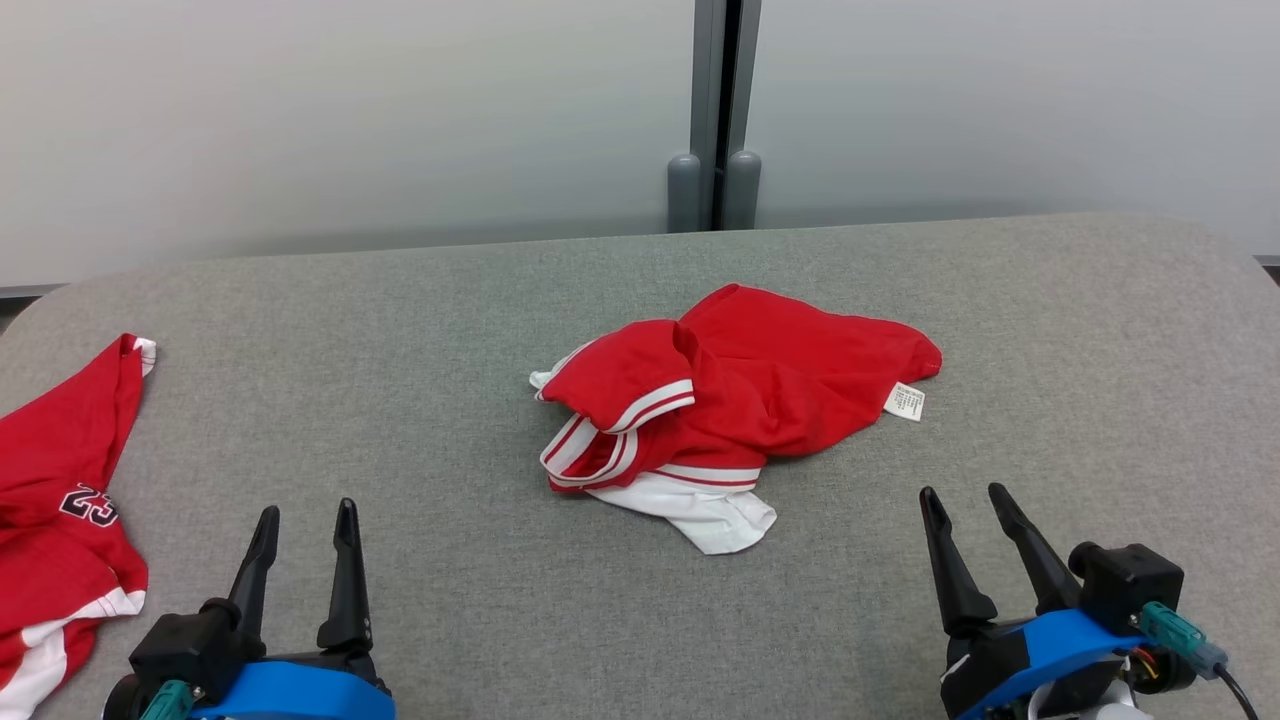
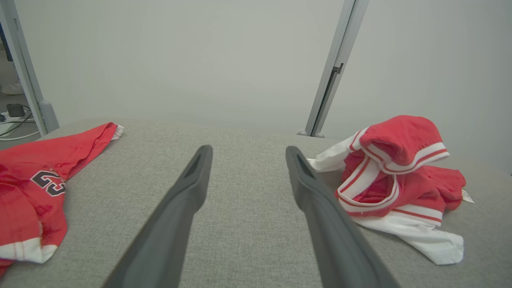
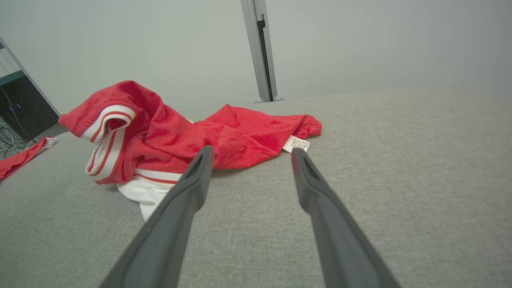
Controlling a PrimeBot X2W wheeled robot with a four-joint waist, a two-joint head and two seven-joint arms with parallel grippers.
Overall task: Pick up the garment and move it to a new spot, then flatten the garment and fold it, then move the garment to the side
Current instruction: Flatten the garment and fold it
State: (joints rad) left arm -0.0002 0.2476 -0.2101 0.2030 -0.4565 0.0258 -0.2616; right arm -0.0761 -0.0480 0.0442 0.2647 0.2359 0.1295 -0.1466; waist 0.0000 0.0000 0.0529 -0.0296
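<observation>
Left gripper [image 1: 307, 508], right gripper [image 1: 962, 490]: wide, empty | crumpled red garment [image 1: 760, 390]: centre, layers overlapped | risk: single-layer pinch likely lifts it bunched; numbered jersey [image 1: 60, 480] at left invites wrong pick.

Two red garments: one crumpled red-and-white garment [image 1: 740, 400] mid-surface, one red jersey printed 23 [image 1: 60, 480] at the left edge. One white care label [image 1: 905, 401], on the crumpled one. Two grippers, left gripper [image 1: 307, 510] and right gripper [image 1: 963, 492], two dark fingers [image 1: 346, 580] each, four in all; one grey fabric tabletop [image 1: 400, 330]; one grey post [image 1: 725, 100] with two rounded feet [image 1: 684, 190] behind it.
</observation>
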